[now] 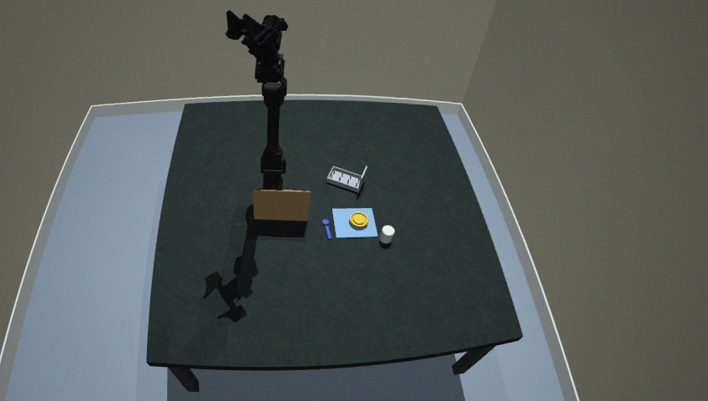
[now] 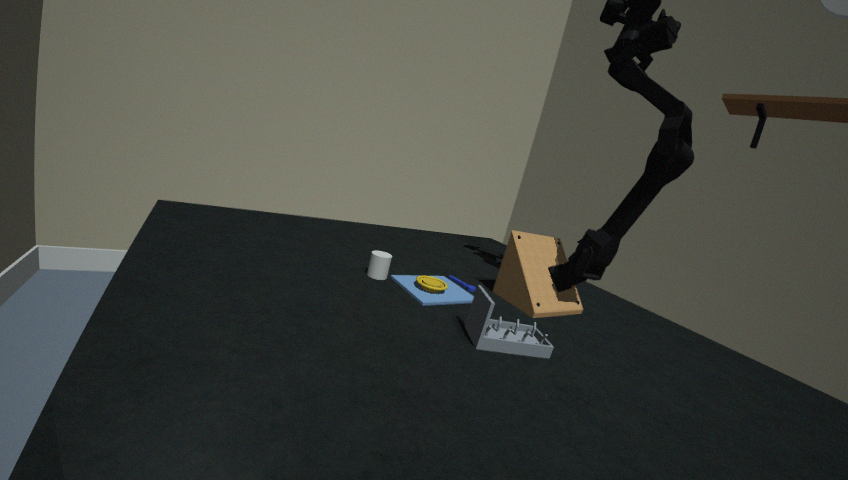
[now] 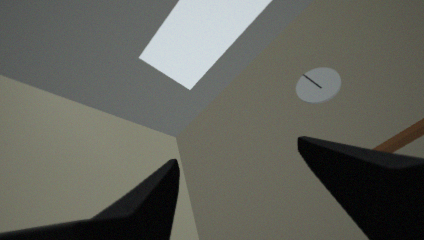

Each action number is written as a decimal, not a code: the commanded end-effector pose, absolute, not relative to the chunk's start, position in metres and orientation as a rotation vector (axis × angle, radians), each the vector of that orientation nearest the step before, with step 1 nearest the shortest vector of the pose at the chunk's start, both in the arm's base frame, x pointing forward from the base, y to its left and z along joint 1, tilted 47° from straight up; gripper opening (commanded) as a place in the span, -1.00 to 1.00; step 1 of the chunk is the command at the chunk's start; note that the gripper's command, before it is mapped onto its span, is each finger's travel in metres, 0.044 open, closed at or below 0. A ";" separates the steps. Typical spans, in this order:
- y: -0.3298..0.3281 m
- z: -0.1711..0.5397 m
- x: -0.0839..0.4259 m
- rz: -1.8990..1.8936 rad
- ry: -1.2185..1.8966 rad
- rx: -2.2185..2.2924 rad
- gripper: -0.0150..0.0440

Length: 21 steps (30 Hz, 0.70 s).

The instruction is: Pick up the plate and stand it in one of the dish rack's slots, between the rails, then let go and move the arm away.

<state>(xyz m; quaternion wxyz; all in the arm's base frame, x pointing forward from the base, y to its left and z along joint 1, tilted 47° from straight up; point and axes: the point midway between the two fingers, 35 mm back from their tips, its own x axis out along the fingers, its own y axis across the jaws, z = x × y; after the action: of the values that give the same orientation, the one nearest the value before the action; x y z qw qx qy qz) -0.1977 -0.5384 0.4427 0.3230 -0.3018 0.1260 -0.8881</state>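
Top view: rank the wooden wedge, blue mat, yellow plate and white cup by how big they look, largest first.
1. Wooden wedge
2. Blue mat
3. Yellow plate
4. White cup

The plate and cup look fairly close in size; the plate shows somewhat wider. All four sit near each other, so camera distance hardly skews this.
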 end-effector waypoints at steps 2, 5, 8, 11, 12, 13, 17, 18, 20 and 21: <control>-0.571 0.408 -0.164 -2.179 0.443 -0.711 0.86; -0.585 0.390 -0.142 -2.092 0.490 -0.668 0.86; -0.596 0.371 -0.120 -2.004 0.533 -0.625 0.86; -0.607 0.351 -0.098 -1.915 0.589 -0.585 0.86; -0.610 0.345 -0.091 -1.885 0.606 -0.572 0.86; -0.612 0.338 -0.084 -1.855 0.624 -0.559 0.86; -0.620 0.310 -0.055 -1.733 0.689 -0.506 0.86; -0.622 0.303 -0.047 -1.702 0.705 -0.493 0.86; -0.623 0.289 -0.032 -1.639 0.735 -0.467 0.86; -0.624 0.282 -0.025 -1.608 0.749 -0.453 0.86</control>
<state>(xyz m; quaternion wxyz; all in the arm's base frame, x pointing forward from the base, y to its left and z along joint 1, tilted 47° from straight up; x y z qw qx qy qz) -0.0498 -0.6193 0.3107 0.5744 -0.2135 0.2951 -0.7331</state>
